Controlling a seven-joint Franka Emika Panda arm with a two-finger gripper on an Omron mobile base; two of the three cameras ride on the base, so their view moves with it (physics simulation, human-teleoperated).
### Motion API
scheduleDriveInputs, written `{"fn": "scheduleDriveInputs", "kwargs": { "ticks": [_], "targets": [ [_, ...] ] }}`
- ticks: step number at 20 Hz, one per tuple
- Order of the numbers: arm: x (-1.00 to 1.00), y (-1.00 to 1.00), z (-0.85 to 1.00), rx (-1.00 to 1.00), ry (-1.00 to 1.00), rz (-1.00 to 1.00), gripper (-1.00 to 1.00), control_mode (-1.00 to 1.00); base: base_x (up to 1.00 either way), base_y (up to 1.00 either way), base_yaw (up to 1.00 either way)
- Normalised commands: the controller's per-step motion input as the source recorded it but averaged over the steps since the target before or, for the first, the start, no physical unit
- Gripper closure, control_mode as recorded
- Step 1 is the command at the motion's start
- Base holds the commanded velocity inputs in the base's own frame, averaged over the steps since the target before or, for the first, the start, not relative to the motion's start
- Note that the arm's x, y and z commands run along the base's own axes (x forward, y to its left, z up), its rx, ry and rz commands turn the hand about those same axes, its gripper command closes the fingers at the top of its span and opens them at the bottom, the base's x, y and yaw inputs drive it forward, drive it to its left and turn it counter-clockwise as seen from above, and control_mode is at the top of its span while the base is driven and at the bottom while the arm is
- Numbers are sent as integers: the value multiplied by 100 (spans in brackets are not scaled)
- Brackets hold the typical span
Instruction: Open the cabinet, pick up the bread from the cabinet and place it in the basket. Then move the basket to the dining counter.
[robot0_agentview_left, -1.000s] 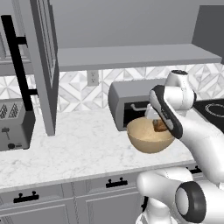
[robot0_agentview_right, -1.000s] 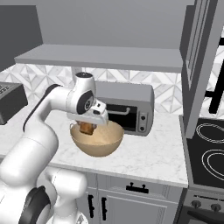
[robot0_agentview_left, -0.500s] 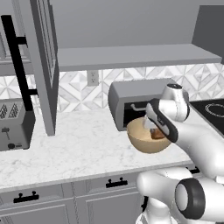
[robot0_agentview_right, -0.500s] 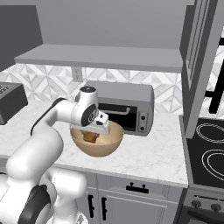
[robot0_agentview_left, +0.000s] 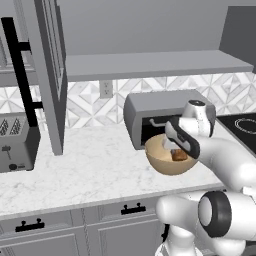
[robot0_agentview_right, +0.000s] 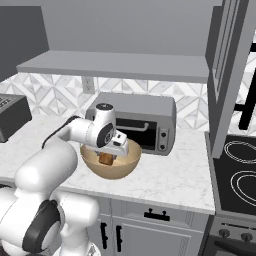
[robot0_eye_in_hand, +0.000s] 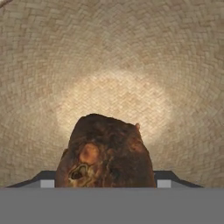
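Kitchen setting: white marble-patterned counter (robot0_agentview_left: 90, 170) with grey drawers below, patterned tile backsplash, grey shelf above.

Gripper (robot0_agentview_right: 111, 156): lowered into the basket, pointing down at its floor. Finger tips (robot0_eye_in_hand: 47, 180) stand either side of the bread and close against it; jaws fairly wide, spanning the lump. Whether the pads press the crust or stand just off it cannot be told.

Bread (robot0_eye_in_hand: 105, 153): small brown lump with darker crust, between the finger tips, inside the basket and low over its woven floor. Contact with the floor cannot be told. From the base cameras it shows as a brown piece below the hand, within the rim.

Basket (robot0_agentview_left: 165, 162): tan, round, bowl-shaped, smooth rim; stands on the counter just in front of the toaster oven, near the counter's front edge.

Toaster oven (robot0_agentview_right: 150, 120): grey, dark glass door with bar handle, against the backsplash directly behind the basket.

Cabinet (robot0_agentview_left: 50, 70): grey upper wall unit; two solid panelled doors swung open toward the camera, one on each side, long black bar handles (robot0_agentview_left: 17, 65) visible.

Toaster (robot0_agentview_left: 15, 140): grey slot toaster, on the counter well apart from the basket.

Stove (robot0_agentview_right: 240, 175): black cooktop with ring burners, beside the counter.
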Motion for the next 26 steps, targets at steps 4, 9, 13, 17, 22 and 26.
{"fn": "scheduleDriveInputs", "kwargs": {
  "ticks": [4,9,13,17,22,26],
  "targets": [
    [3,-7,-8,0,1,0,100,-100,0,0,0],
    [0,-1,-4,0,0,0,-100,-100,0,0,0],
    [6,0,-6,0,0,0,-100,-100,0,0,0],
    [15,6,-17,0,0,0,-100,-100,0,0,0],
    [24,10,-15,0,0,0,-100,-100,0,0,0],
    [1,0,0,0,0,0,-100,-100,0,0,0]
  ]
}}
